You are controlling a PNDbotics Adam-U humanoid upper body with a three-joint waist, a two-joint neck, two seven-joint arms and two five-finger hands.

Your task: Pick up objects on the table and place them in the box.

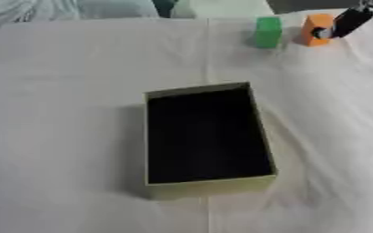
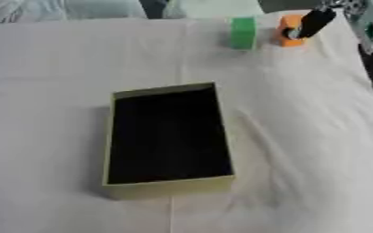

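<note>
Trouble is most likely at the table's far right corner, where the right hand [image 1: 345,22] reaches in nearly level from the right and lies against the orange block [image 1: 317,29]. Only a dark finger or two show across the block's right face; whether they are curled round it or merely touching it I cannot tell. The green block [image 1: 268,32] stands upright just beside the orange one, toward the left, and the two look apart. A sideways nudge while closing could tip the orange block into the green one, or push it off the near-by right edge of the table [image 1: 70,91]. The box [image 1: 209,185] sits open and empty at the table's middle, well apart from both blocks, so the carry is long; a poor hold could drop the block short onto the white cloth. The left hand shows in neither view.
</note>
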